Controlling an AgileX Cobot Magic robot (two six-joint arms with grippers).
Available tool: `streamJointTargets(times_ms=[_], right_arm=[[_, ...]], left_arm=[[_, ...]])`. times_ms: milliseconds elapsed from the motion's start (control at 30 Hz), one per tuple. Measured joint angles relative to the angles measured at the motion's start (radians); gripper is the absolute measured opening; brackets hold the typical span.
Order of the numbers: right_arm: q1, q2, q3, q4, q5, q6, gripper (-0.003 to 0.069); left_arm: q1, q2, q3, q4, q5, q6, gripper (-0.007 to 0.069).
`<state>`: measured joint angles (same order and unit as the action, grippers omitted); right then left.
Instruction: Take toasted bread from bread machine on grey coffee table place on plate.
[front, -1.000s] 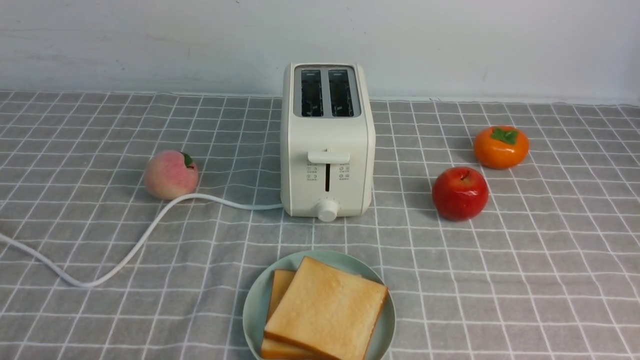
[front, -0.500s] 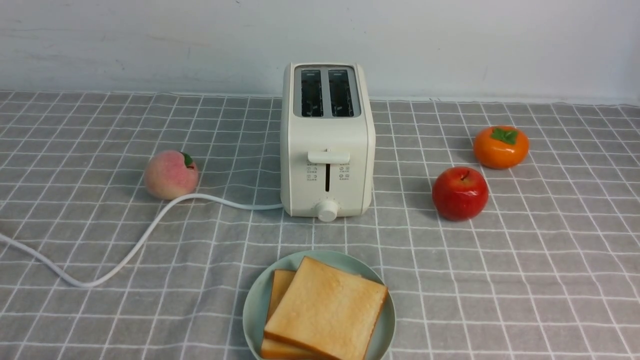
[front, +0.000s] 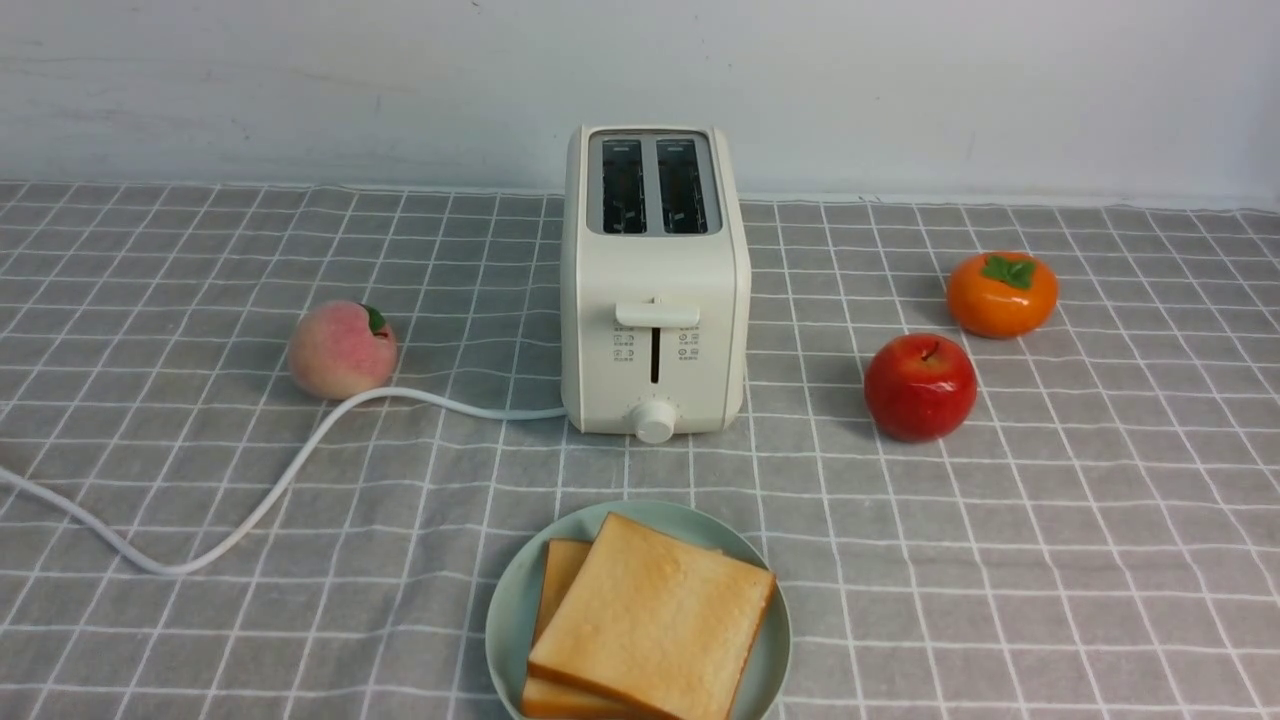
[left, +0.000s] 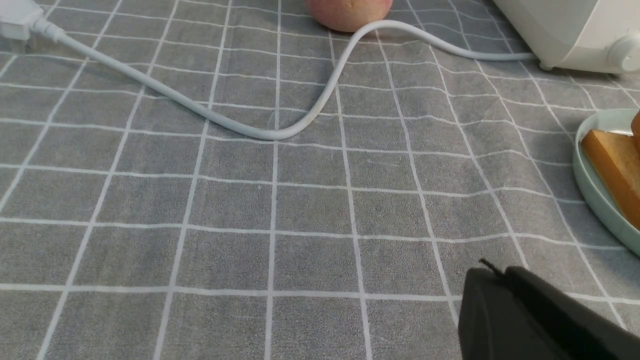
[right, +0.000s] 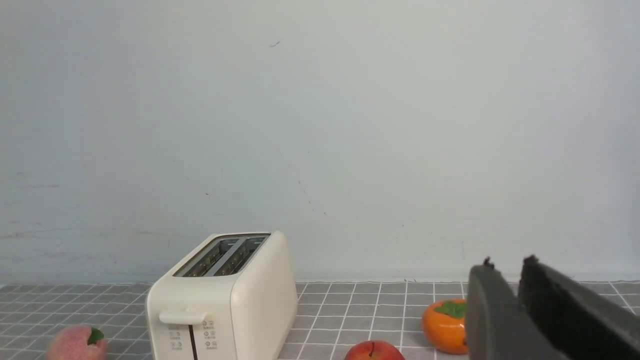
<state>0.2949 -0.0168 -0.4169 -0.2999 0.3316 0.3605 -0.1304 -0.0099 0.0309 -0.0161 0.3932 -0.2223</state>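
Two slices of toasted bread lie stacked on the plate (front: 510, 610) at the front middle of the grey coffee table (front: 1050, 560); the top slice (front: 655, 615) overlaps the lower one (front: 556, 590). The bread machine (front: 655, 290) stands behind the plate with both slots empty and its lever up. Neither gripper shows in the front view. In the left wrist view my left gripper (left: 492, 270) is shut and empty, low over the cloth, with the plate's rim (left: 595, 195) and a toast edge (left: 612, 160) off to one side. In the right wrist view my right gripper (right: 507, 265) is raised and empty, its tips a narrow gap apart.
The toaster's white cord (front: 270, 490) curves over the cloth to the left, past a peach (front: 342, 350). A red apple (front: 920, 387) and an orange persimmon (front: 1002, 293) sit right of the toaster. A pale wall stands behind the table.
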Motion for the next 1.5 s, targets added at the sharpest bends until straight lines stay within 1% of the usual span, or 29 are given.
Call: streamJointTargets(times_ms=[200, 267, 333, 367, 400, 500, 567, 700, 833, 900, 933, 967, 1000, 1067, 1167, 1233, 1500], right_arm=[[0.000, 0.000, 0.000, 0.023, -0.001, 0.002, 0.0104], [0.000, 0.000, 0.003, 0.079, -0.007, -0.001, 0.0107], [0.000, 0.000, 0.013, 0.133, -0.018, -0.031, 0.0107], [0.000, 0.000, 0.030, 0.207, -0.021, -0.087, 0.0109], [0.000, 0.000, 0.036, 0.240, -0.022, -0.129, 0.0111], [0.000, 0.000, 0.064, 0.323, -0.022, -0.228, 0.0114], [0.000, 0.000, 0.084, 0.352, -0.022, -0.278, 0.0118], [0.000, 0.000, 0.137, 0.362, -0.022, -0.304, 0.0121], [-0.020, 0.000, 0.235, 0.337, -0.022, -0.310, 0.0126], [-0.098, 0.000, 0.326, 0.317, -0.018, -0.311, 0.0127], [-0.112, 0.000, 0.340, 0.316, -0.015, -0.312, 0.0128], [-0.170, 0.000, 0.395, 0.315, -0.004, -0.313, 0.0129], [-0.199, 0.000, 0.417, 0.314, 0.014, -0.314, 0.0131], [-0.262, 0.000, 0.432, 0.314, 0.049, -0.314, 0.0133], [-0.325, 0.000, 0.432, 0.314, 0.051, -0.314, 0.0136], [-0.342, 0.000, 0.432, 0.314, 0.052, -0.314, 0.0139], [-0.345, 0.000, 0.432, 0.314, 0.052, -0.314, 0.0150]], left_arm=[[0.000, 0.000, 0.000, 0.000, 0.000, 0.001, 0.0017], [0.000, 0.000, 0.000, 0.000, 0.000, 0.001, 0.0017], [0.000, 0.000, 0.000, -0.004, 0.000, 0.001, 0.0017], [0.000, 0.000, 0.000, -0.004, 0.000, 0.001, 0.0017], [0.000, 0.000, 0.000, -0.004, 0.000, 0.001, 0.0018], [0.000, 0.000, 0.000, -0.004, 0.000, 0.001, 0.0020], [0.000, 0.000, 0.000, -0.004, 0.000, 0.001, 0.0020], [0.000, 0.000, 0.000, -0.004, 0.000, 0.001, 0.0021], [0.000, 0.000, 0.000, -0.004, 0.000, 0.001, 0.0025], [0.000, 0.000, 0.000, -0.004, 0.000, 0.001, 0.0029], [0.000, 0.000, 0.000, -0.004, 0.000, 0.001, 0.0030], [0.000, 0.000, 0.000, -0.004, 0.000, 0.001, 0.0032], [0.000, 0.000, 0.000, -0.004, 0.000, 0.001, 0.0034], [0.000, 0.000, 0.000, -0.004, 0.000, 0.001, 0.0036], [0.000, 0.000, 0.000, -0.005, 0.001, 0.001, 0.0038], [0.000, 0.000, 0.000, -0.005, 0.001, 0.001, 0.0038], [0.000, 0.000, 0.000, -0.005, 0.001, 0.001, 0.0038]])
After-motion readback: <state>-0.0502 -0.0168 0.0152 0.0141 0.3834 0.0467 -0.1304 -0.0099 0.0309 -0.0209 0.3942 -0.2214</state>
